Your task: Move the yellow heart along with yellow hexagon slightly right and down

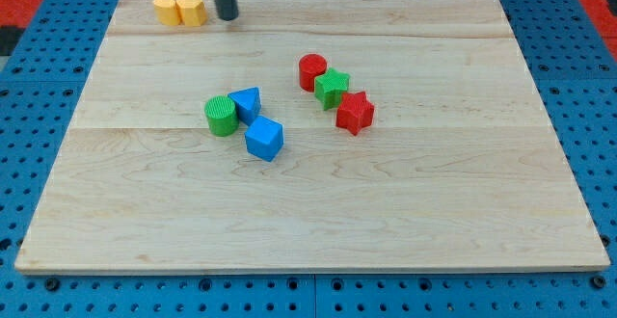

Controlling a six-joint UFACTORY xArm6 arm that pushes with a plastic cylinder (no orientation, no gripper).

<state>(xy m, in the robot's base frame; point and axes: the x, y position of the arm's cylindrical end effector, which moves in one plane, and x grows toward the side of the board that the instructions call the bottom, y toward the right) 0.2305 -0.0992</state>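
Observation:
The yellow heart (167,8) and the yellow hexagon (192,10) sit side by side, touching, at the board's top left corner. The heart is on the left, the hexagon on the right. My tip (228,15) stands on the board just to the right of the yellow hexagon, a small gap apart from it. The rod runs up out of the view's top.
A green cylinder (221,116), a blue triangle (248,102) and a blue cube (263,139) cluster left of the middle. A red cylinder (311,71), a green star (333,88) and a red star (354,113) cluster right of the middle. The wooden board (318,212) lies on blue pegboard.

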